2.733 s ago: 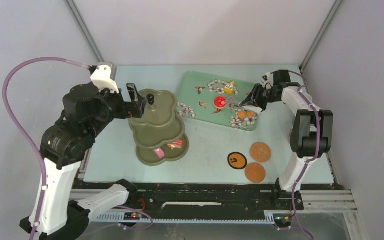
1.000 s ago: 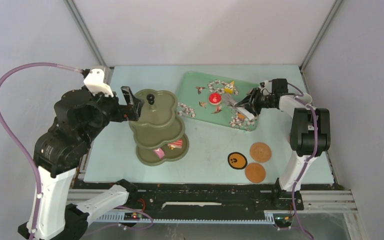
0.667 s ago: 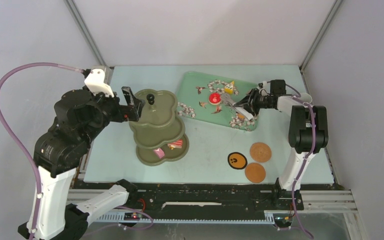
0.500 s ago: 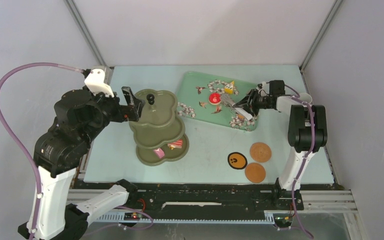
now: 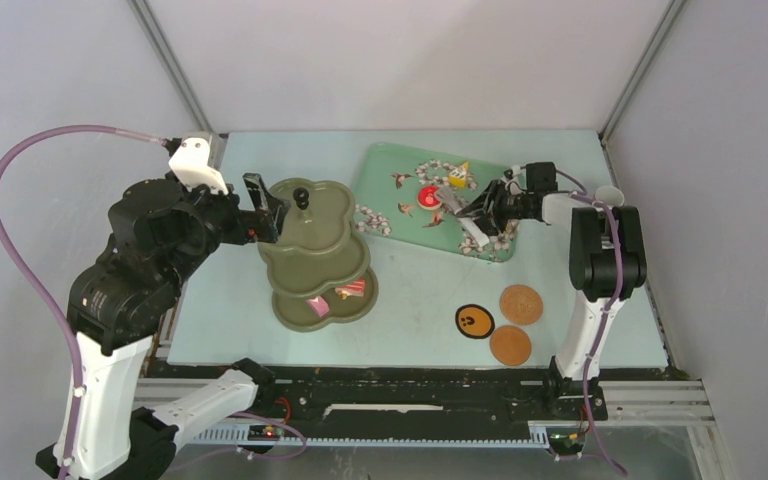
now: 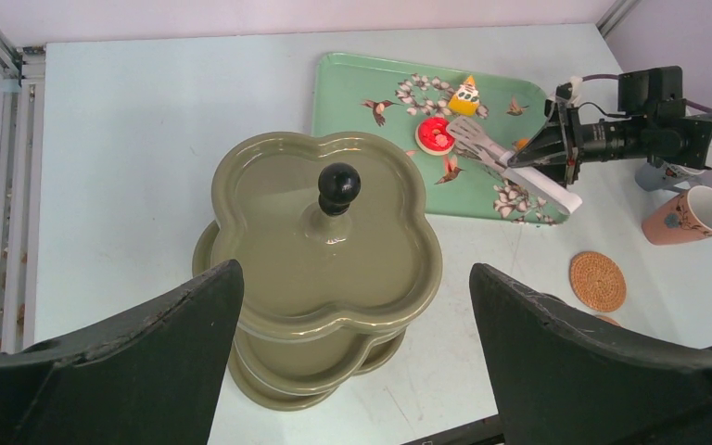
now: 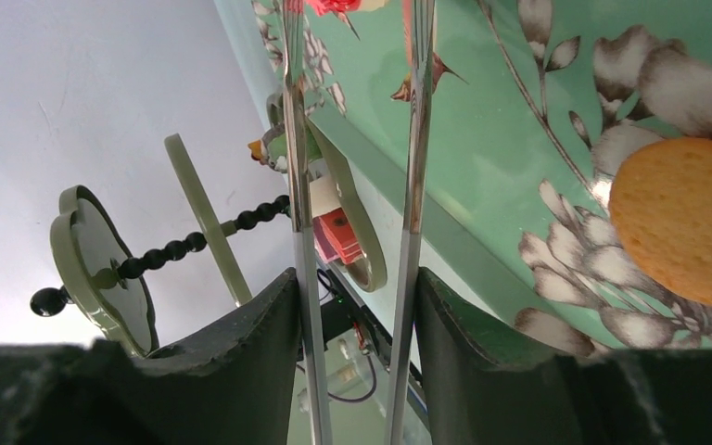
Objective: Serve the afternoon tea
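Observation:
The olive-green three-tier stand (image 5: 315, 250) stands left of centre, with a pink pastry (image 5: 317, 305) and a red pastry (image 5: 352, 289) on its bottom tier. My left gripper (image 5: 265, 210) is open and empty, beside and above the stand's top tier (image 6: 324, 250). My right gripper (image 5: 482, 210) is shut on the metal tongs (image 6: 505, 167), whose two arms (image 7: 301, 185) stand apart. Their tips reach a round red pastry (image 5: 430, 197) on the tray. A yellow pastry (image 5: 459, 176) and an orange pastry (image 7: 681, 222) also lie there.
The mint-green floral tray (image 5: 390, 170) lies at the back right. A black coaster (image 5: 473, 320) and two brown coasters (image 5: 521, 304) lie at the front right. Two patterned cups (image 6: 688, 215) stand at the right edge, behind the right arm.
My right gripper has moved the tongs left across the tray to the red pastry, which has shifted a little back and left. My left gripper drew back slightly, then stayed still.

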Available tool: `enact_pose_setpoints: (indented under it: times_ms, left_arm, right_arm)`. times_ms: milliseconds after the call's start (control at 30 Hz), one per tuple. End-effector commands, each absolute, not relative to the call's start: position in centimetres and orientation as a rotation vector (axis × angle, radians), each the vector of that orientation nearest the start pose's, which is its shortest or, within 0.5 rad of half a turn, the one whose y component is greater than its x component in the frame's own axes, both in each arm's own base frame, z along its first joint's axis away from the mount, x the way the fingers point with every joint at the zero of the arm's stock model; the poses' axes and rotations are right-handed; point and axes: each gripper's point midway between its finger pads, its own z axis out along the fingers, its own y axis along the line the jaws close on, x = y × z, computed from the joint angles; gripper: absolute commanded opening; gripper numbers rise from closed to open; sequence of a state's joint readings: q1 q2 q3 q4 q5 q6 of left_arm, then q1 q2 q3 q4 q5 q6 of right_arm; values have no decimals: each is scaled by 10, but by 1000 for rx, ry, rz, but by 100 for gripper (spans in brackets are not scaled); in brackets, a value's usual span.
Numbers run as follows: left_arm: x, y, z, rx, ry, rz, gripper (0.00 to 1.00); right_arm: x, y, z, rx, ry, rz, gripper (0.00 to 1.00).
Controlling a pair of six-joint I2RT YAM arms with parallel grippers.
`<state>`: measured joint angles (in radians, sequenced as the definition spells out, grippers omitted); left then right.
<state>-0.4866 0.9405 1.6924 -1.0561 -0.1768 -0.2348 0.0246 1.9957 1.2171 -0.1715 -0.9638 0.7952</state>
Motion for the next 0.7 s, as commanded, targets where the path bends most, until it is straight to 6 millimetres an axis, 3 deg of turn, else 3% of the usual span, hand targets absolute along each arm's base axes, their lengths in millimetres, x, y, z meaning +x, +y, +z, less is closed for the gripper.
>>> enact_pose_setpoints:
  times_ms: [0, 167, 367, 667]
  left_arm:
    - [213, -91, 433, 135, 1843, -342, 100]
    - [213, -90, 432, 137, 1846, -337, 100]
    - [212, -88, 432, 132, 1843, -332, 100]
    - [212, -90, 433, 137, 1841, -341, 100]
  right_arm:
    - [415, 180, 88, 516, 2503, 1539, 45]
    - [419, 181, 90, 524, 2503, 1524, 38]
    - [421, 182, 99, 514, 2476, 1564, 18]
    - [423, 178, 135, 461, 2396, 1608, 0]
